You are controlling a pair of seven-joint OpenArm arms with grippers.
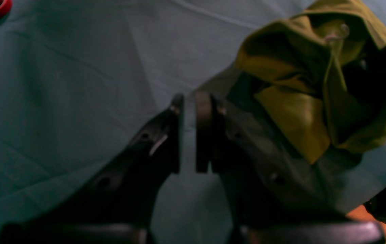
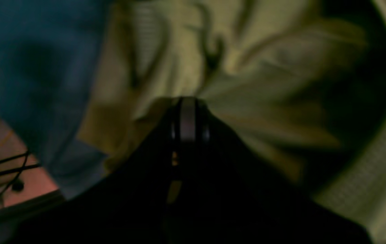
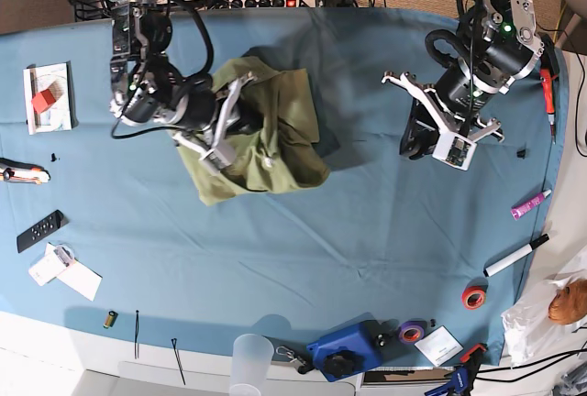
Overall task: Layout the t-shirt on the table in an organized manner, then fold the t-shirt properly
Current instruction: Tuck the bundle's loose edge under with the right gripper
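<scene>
In the right wrist view, the right gripper (image 2: 187,118) was seen pressed together on a fold of the t-shirt (image 2: 254,84), olive cloth bunched around its tips. The left gripper (image 1: 190,134) was held above bare blue cloth with its jaws nearly together, a narrow gap left between them and nothing pinched. Farther off, the t-shirt (image 3: 275,135) was found crumpled in a heap on the table (image 3: 303,249), well apart from the left gripper (image 3: 438,144).
</scene>
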